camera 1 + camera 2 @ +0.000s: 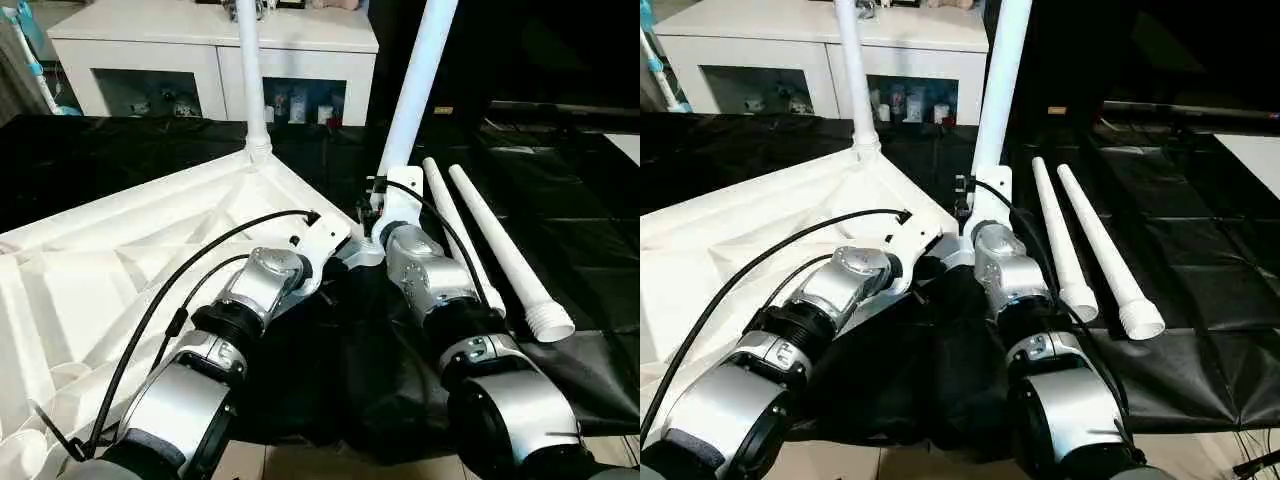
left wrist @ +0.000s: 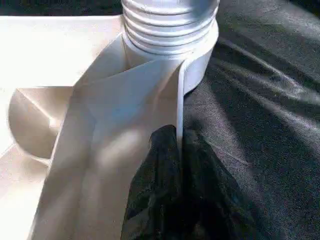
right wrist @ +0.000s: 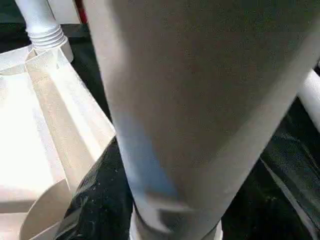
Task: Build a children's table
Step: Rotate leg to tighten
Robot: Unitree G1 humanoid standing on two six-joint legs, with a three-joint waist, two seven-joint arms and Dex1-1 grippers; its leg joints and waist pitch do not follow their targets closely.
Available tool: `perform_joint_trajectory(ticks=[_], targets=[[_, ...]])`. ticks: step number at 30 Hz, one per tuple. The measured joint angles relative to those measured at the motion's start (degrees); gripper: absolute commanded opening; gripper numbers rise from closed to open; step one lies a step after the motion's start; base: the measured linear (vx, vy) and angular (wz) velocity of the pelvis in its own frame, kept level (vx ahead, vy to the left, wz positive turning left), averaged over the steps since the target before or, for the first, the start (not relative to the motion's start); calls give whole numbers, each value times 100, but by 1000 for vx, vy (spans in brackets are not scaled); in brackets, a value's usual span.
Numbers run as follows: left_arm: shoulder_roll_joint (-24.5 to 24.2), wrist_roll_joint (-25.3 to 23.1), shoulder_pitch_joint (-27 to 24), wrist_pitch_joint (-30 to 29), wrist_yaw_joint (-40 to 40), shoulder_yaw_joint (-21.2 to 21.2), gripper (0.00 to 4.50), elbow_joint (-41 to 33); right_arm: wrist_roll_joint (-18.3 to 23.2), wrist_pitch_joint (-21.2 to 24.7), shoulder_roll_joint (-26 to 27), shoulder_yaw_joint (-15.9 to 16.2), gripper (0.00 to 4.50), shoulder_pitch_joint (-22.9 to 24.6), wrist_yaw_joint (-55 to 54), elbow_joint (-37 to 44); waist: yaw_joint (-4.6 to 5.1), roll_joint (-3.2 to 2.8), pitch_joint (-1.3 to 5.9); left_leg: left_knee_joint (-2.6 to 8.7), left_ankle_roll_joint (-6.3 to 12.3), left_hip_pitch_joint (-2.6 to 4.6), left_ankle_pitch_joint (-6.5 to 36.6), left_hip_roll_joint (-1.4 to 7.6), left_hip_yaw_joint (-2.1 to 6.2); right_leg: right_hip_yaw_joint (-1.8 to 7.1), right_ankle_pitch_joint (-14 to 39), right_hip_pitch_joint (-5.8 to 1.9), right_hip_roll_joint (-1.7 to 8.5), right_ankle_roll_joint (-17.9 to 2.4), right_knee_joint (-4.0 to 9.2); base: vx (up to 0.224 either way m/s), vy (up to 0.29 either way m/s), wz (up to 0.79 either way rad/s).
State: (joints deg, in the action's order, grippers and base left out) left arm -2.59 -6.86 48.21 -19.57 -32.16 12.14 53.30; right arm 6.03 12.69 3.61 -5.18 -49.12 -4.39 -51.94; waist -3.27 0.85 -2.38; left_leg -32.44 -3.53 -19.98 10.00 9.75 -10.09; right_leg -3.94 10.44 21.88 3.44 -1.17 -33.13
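The children's table top lies upside down on the black cloth, ribs facing up. One white leg stands upright in its far corner socket. A second leg rises, leaning slightly, from the near right corner, and my right gripper is shut on its lower end. Up close, this leg blocks most of the right wrist view. Its threaded end sits in the socket with several ridges showing. My left gripper is shut against the top's rim beside that corner. Two loose legs lie to the right.
A white cabinet with glass doors stands behind the black-draped table. A white panel edge shows at the far right. Black cables run along both forearms.
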Motion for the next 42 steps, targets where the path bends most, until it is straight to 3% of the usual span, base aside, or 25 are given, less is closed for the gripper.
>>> perform_joint_trajectory(ticks=[1,3,12,17,34,42], targets=[[-9,6,2,0,0,-2,0,-1,2,-60,2,-14,186,1,47,-24,0,0,0,2,0,0,0,0,0,0,-1,0,0,-1,0,0,0,0],[-21,30,2,0,0,-2,0,-1,7,-114,3,-41,256,0,108,-53,-1,-1,0,3,0,0,0,0,0,0,-3,0,0,-4,0,0,0,0],[-113,35,13,65,47,-81,0,-7,83,-242,65,-113,313,75,536,-270,37,-33,-20,22,-1,-4,0,1,-4,-1,-28,16,-1,-18,1,0,0,0],[-142,37,14,98,40,-82,0,-22,39,-351,52,-95,373,74,749,-286,34,-42,-26,39,-3,-7,-1,1,-7,-2,-29,25,-2,-19,2,0,0,0],[-310,-15,40,384,-334,16,0,-52,-146,-853,-262,209,373,293,1625,51,-12,-100,-63,47,-3,-62,-3,5,-16,-3,-45,79,-3,-46,-1,0,0,0],[-515,-75,-73,649,-696,154,0,-223,-160,-897,-548,394,373,656,2297,600,-38,-101,-63,27,22,-104,-16,10,-19,-6,-46,111,-3,-47,-5,0,0,0]])
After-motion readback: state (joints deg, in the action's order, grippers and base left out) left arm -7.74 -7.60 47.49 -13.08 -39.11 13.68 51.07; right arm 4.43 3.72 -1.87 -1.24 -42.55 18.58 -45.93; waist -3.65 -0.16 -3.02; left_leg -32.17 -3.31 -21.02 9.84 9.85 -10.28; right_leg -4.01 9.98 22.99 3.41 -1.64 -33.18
